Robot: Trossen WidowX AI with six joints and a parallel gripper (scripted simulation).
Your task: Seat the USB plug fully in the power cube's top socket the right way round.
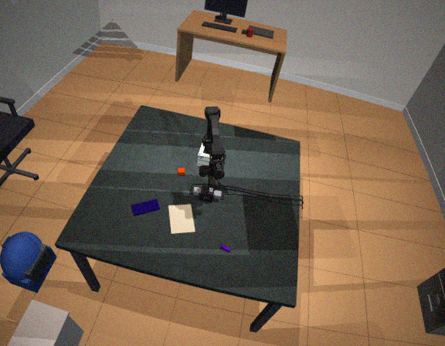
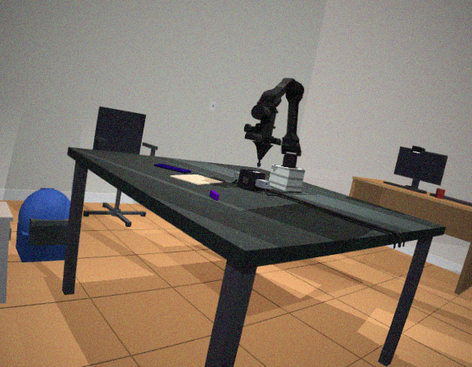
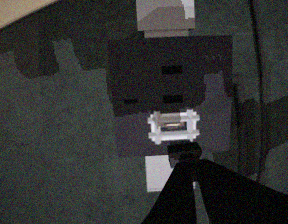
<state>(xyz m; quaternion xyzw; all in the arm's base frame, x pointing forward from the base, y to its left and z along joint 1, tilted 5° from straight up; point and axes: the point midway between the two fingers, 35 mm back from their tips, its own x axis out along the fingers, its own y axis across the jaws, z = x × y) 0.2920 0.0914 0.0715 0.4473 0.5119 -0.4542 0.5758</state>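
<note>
The black power cube (image 1: pixel 207 196) (image 2: pixel 247 179) (image 3: pixel 140 75) stands on the table. In the wrist view its top shows several dark slots and one socket with a white raised frame (image 3: pixel 154 131); a thin light strip shows inside that frame. My gripper (image 2: pixel 259 161) (image 3: pixel 191 169) is shut on the small dark USB plug (image 3: pixel 184 149), which is held above the cube, just beside the framed socket in the wrist view. The plug is out of the socket. Its way round is too dark to tell. In the top view the arm hides the fingertips.
White adapters (image 1: pixel 217 194) (image 2: pixel 262 183) (image 3: pixel 165 17) stick out from the cube's sides. A white ribbed block (image 1: pixel 203 157) (image 2: pixel 286 178) stands near the arm's base. Dark cables (image 1: pixel 263 190) run to the table edge. An orange cube (image 1: pixel 181 171), navy slab (image 1: pixel 145 207), cream sheet (image 1: pixel 181 224) and purple piece (image 1: pixel 225 248) lie around.
</note>
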